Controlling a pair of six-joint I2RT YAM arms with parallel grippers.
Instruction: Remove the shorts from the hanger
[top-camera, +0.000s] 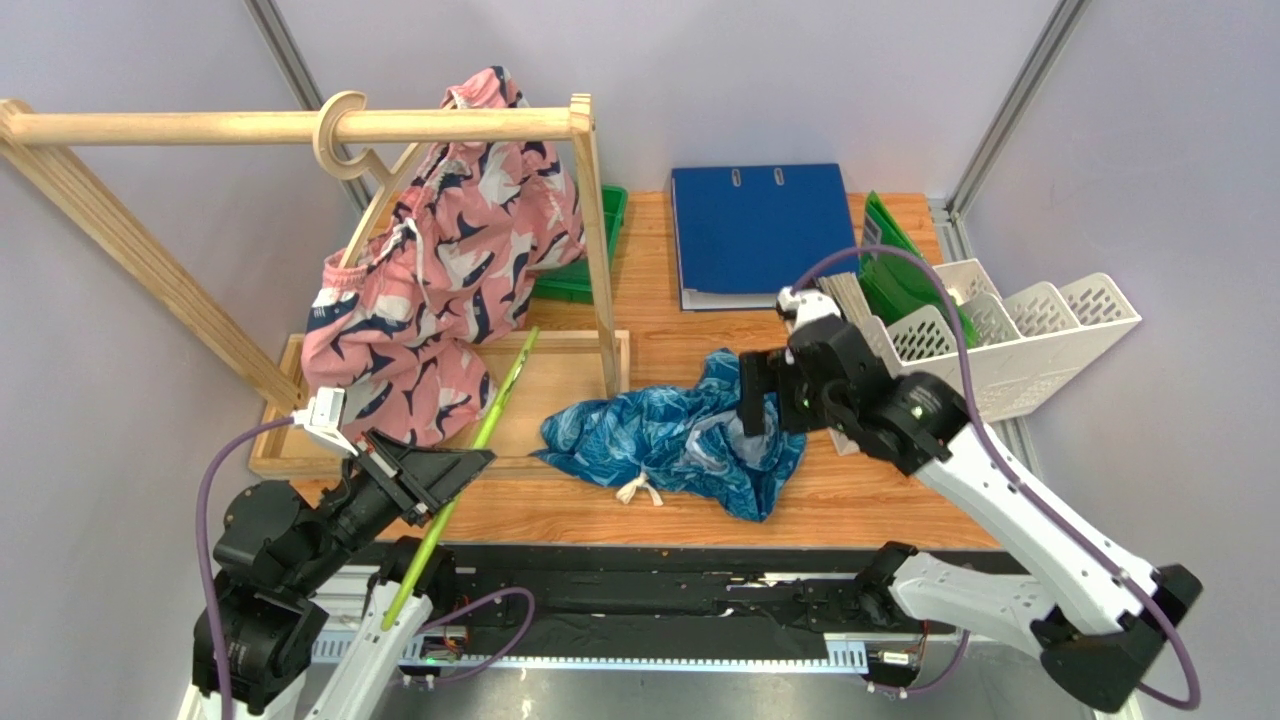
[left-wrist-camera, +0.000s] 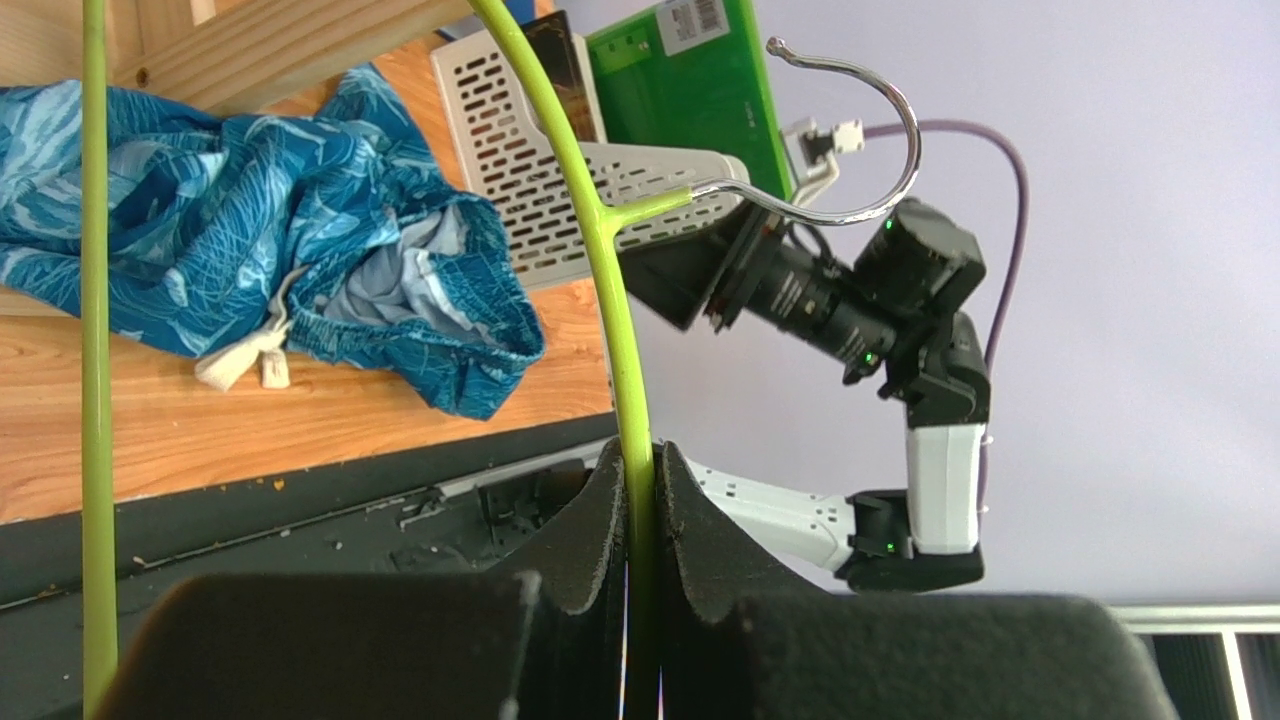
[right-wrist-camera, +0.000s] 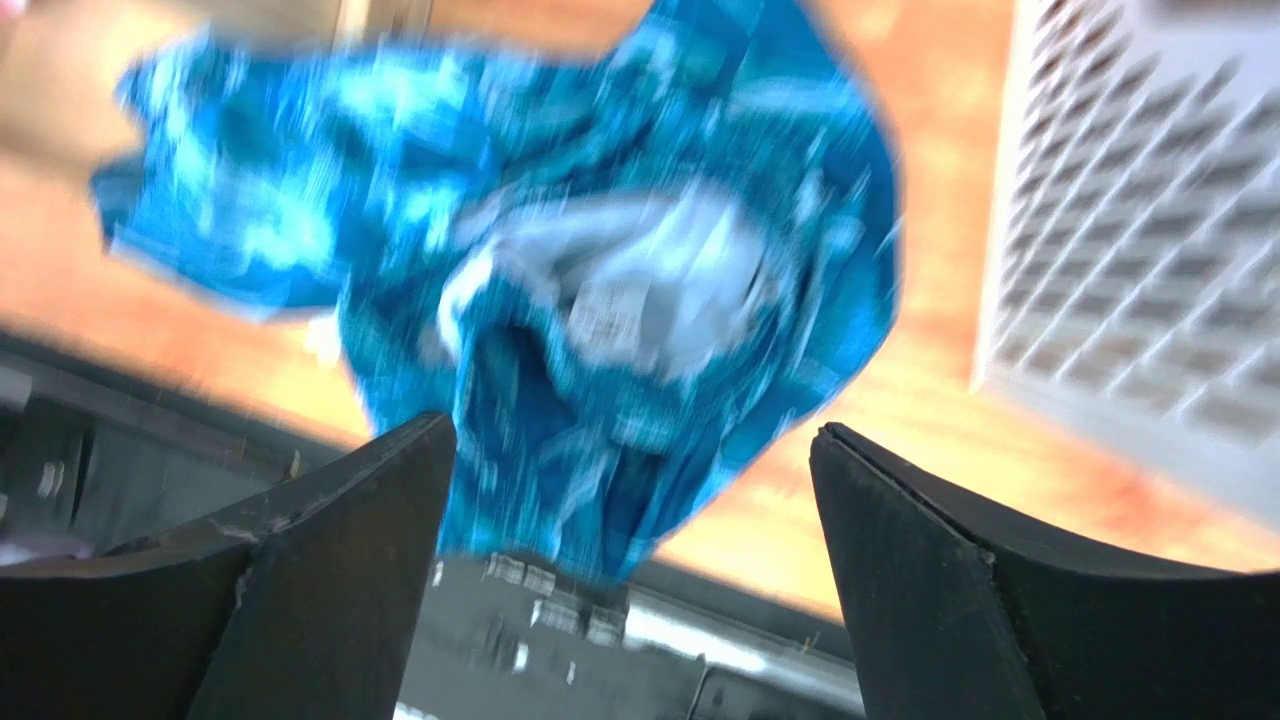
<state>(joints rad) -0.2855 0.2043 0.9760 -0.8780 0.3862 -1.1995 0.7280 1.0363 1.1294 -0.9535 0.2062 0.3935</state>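
On worktop (top-camera: 857, 510): blue shorts (top-camera: 676, 435), freed; right hand (top-camera: 756, 402) apart above; left hand (left-wrist-camera: 643, 495) clamped on hanger (left-wrist-camera: 601, 270). Next, likely: blue shorts again.

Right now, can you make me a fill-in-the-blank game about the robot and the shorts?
1. The left gripper is shut on a ____ hanger.
2. The right gripper is ____ above the blue shorts.
3. The blue shorts lie on the ____.
4. The hanging shorts are ____ with dark shapes.

Missing words: green, open, table, pink.
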